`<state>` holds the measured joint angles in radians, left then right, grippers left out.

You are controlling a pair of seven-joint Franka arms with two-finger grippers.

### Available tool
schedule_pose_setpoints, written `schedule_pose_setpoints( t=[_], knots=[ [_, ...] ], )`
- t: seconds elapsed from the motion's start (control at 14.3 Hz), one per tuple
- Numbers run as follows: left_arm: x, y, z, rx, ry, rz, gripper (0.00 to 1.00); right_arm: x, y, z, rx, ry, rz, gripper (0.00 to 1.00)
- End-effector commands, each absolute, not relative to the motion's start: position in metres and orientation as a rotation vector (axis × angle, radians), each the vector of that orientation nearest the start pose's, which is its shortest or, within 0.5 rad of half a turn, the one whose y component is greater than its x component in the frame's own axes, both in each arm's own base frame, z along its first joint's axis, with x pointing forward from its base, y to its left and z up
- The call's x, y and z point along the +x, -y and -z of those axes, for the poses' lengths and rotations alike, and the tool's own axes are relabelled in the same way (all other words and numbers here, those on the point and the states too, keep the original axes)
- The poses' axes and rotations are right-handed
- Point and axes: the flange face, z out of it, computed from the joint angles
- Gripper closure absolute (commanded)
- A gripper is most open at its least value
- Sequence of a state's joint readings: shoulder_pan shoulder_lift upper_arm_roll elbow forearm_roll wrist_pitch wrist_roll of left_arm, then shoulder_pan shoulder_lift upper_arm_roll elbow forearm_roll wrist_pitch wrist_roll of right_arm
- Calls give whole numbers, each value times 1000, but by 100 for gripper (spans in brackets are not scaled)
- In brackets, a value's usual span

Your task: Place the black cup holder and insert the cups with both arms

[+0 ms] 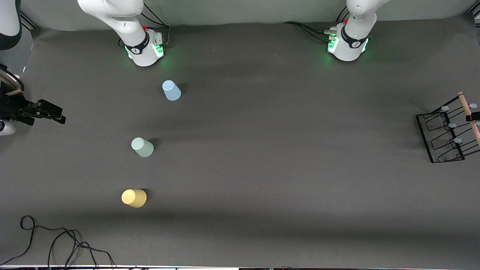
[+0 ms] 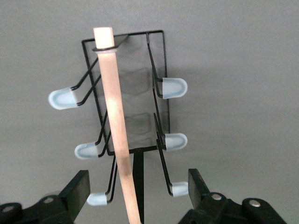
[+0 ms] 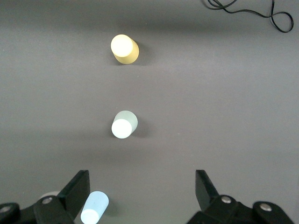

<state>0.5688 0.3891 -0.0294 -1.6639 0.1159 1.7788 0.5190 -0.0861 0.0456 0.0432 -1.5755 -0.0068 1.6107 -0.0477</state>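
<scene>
The left gripper [image 2: 139,191] stood spread wide over the black cup holder [image 2: 126,93], its fingers [image 2: 77,189] straddling the wooden rod handle [image 2: 117,126] without touching it; in the left wrist view nothing was grasped.

In the right wrist view the right gripper [image 3: 140,193] was likewise released and empty, waiting above the light blue cup [image 3: 95,207], with the pale green cup [image 3: 124,124] and yellow cup [image 3: 124,48] further along the dark table [image 3: 224,107].

In the front view the rack [image 1: 448,129] sat at the left arm's end of the table, well apart from the three upside-down cups [image 1: 142,147] in a row toward the right arm's end.

The likely trouble: the rod looked slim and ran slightly askew between the fingers, so an off-centre pinch could let the rack swing, tilt or slip once lifted.
</scene>
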Motion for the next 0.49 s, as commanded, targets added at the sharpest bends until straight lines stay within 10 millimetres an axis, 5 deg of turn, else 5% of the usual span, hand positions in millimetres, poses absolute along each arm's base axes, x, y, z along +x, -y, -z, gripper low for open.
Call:
schedule_pose_setpoints(
  t=[0.0, 0.07, 0.14, 0.21, 0.42],
  knots=[
    [540, -339, -350, -3128, -38, -489, 11, 570, 26, -603, -3152, 22, -18, 0],
    [540, -340, -349, -3123, -42, -491, 24, 570, 26, -603, -3152, 22, -18, 0],
    [540, -340, -349, -3123, -42, -493, 68, 570, 26, -603, -3152, 22, -18, 0],
    [540, -340, -348, -3123, -42, -495, 93, 570, 26, -603, -3152, 22, -18, 0],
    [540, -342, -348, -3122, -44, -482, 100, 570, 26, -603, -3152, 22, -18, 0]
  ],
)
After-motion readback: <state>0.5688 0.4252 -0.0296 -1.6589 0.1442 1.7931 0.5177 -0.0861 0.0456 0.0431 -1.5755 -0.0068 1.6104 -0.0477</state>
